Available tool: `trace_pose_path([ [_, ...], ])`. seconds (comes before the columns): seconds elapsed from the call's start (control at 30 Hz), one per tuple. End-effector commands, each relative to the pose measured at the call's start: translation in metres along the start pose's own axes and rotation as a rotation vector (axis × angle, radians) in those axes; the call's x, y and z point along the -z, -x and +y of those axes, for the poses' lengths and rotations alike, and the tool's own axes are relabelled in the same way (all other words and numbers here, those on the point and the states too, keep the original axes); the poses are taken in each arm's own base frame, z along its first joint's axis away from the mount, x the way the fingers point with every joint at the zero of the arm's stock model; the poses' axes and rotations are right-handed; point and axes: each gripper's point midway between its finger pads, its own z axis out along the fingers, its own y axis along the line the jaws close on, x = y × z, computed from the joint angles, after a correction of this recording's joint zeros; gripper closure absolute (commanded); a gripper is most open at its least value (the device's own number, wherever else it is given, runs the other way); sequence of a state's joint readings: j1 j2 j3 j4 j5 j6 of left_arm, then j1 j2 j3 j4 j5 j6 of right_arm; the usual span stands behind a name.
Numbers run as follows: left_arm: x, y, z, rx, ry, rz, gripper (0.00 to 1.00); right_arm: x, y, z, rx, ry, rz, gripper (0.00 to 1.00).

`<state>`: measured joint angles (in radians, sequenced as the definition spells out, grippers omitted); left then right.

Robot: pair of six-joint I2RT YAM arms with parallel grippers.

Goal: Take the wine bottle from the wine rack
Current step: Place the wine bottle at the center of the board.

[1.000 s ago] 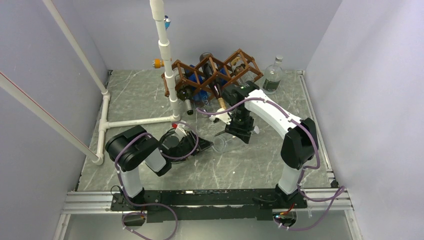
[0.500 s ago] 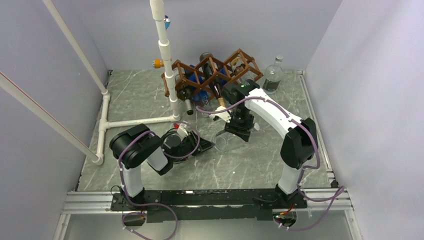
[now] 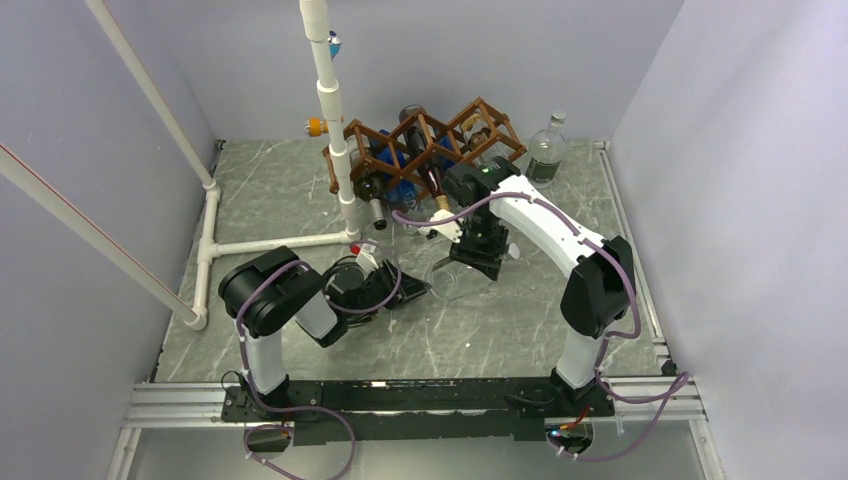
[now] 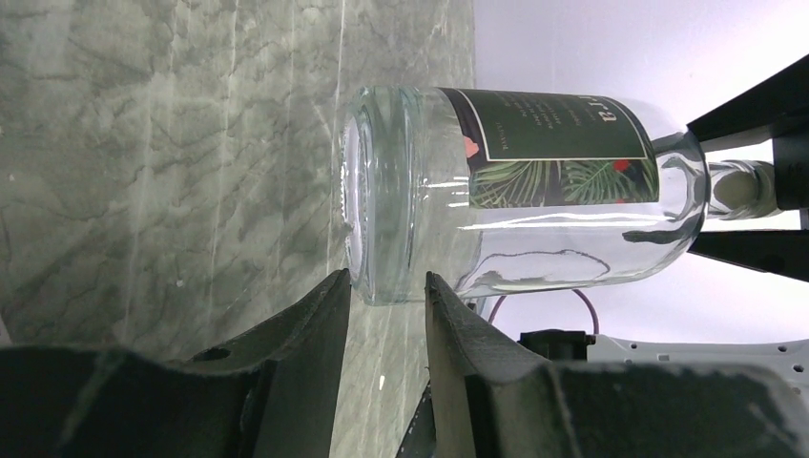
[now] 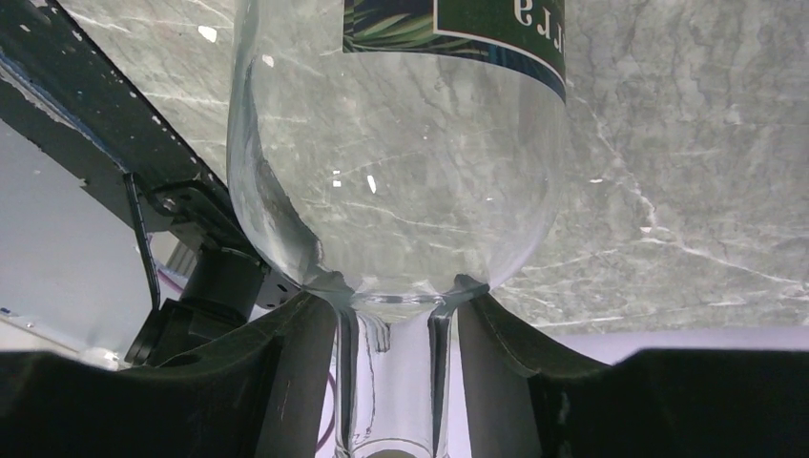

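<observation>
**Bottle off the rack, held by the neck**

Top view: the bottle is tilted neck-up over the table, well in front of the rack and between the arms. The right gripper clamps its neck, and the left gripper sits just beside its base. Removal looks done. Next, I judge, it should be stood down gently before release, since glass may tip or roll. The table is grey and marbled, the walls pale lilac, and a pipe frame stands to the left.

Left wrist: the jaws are a narrow slit apart and empty. The base lies just past the tips, and I cannot tell if they touch.

Right wrist: the jaws press both sides of the neck, with table beyond.
</observation>
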<state>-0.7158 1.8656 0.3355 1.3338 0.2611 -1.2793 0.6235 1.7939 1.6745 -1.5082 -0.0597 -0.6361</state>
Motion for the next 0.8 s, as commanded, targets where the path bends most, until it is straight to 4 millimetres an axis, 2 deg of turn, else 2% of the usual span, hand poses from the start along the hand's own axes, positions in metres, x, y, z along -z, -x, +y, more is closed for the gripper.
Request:
trace_pose_path([
  [0.0,-0.006,-0.002,0.017,0.000,0.067,0.017,0.61,0.039,0.038,0.022,0.083,0.020,-0.230,0.53],
  [0.23,-0.009,-0.001,0.017,-0.008,0.073,0.027,0.60,0.034,0.044,0.027,0.114,0.023,-0.207,0.51],
  [0.77,-0.012,-0.001,0.026,-0.004,0.100,0.043,0.59,0.029,0.056,0.022,0.138,0.006,-0.183,0.40],
])
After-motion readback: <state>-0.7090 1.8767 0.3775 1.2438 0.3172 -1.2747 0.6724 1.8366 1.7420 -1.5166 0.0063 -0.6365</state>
